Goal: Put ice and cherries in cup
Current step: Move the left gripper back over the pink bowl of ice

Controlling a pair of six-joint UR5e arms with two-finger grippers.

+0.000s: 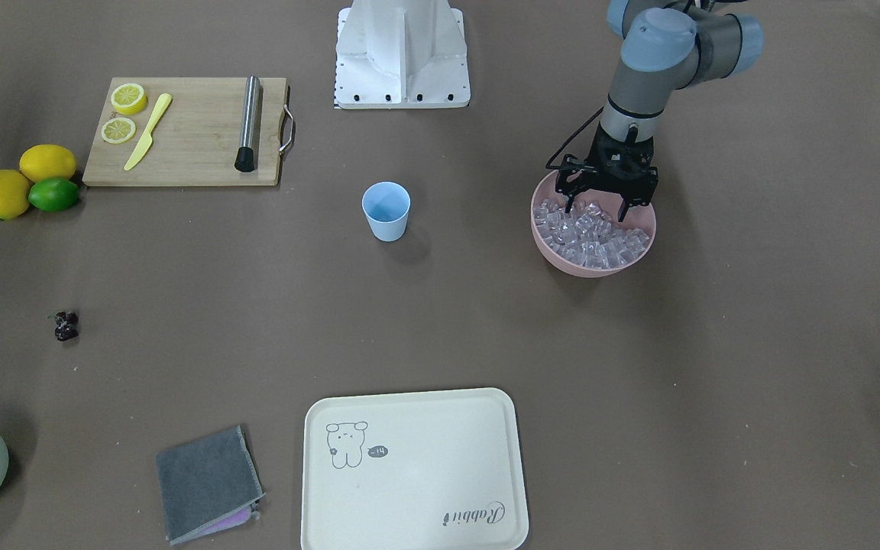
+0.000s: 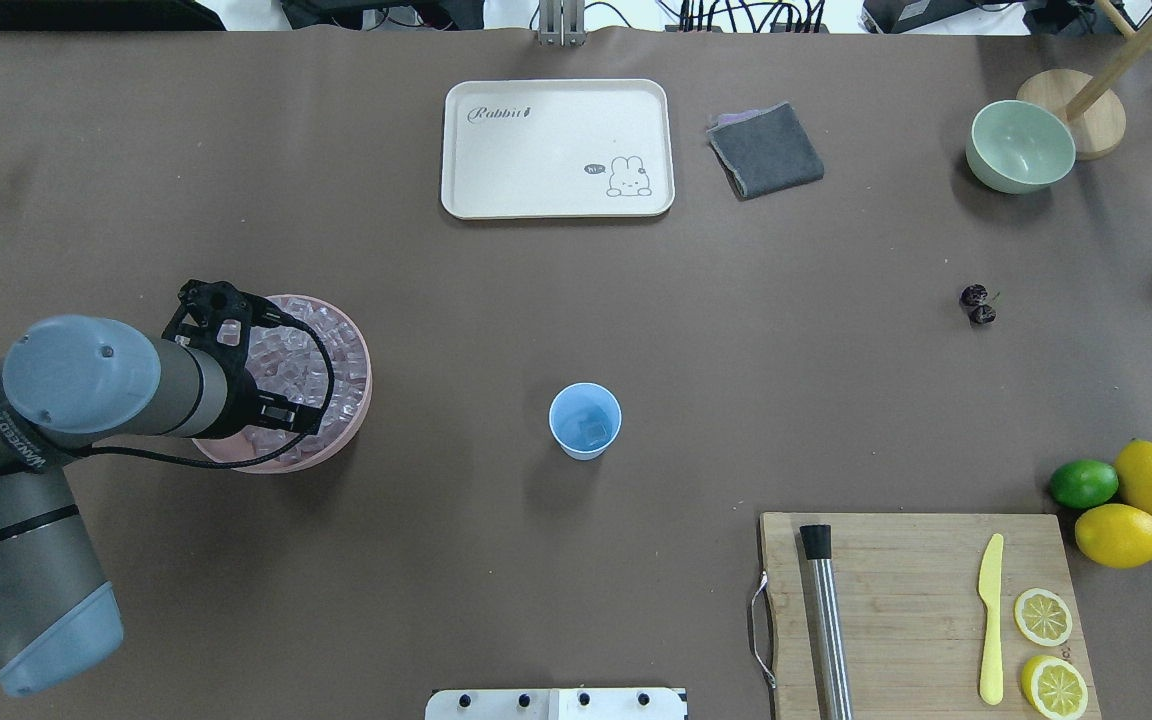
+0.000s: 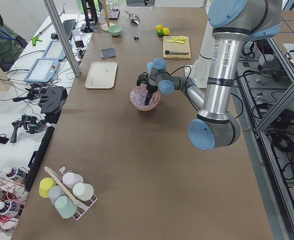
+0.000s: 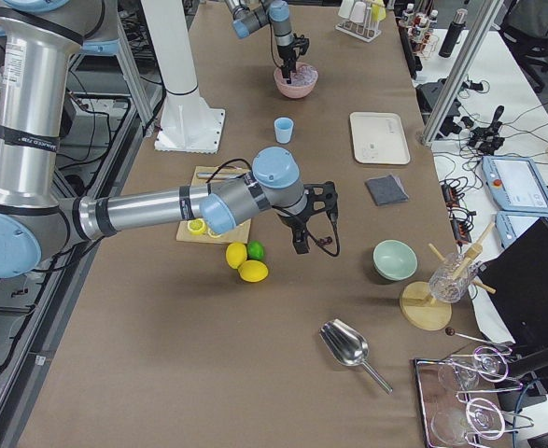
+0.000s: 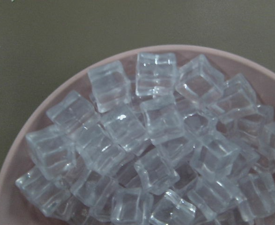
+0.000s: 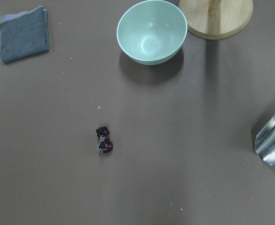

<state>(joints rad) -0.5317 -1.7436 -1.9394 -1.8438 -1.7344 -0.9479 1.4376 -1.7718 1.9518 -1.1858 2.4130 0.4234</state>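
Left pincer (image 1: 595, 208), fingers apart: dipping straight down into the ice (image 1: 593, 238) piled in the pink bowl (image 1: 582, 267), right under it. Standing well apart, off toward the robot's right: the cup (image 1: 386, 211). Lying farther that way: the cherries (image 1: 66, 326).

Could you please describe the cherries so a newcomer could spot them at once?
Find the cutting board on the robot's right. Between it and the green bowl, the cherries lie alone on the table. They are tiny and near-black, unlike the big lemons and lime.
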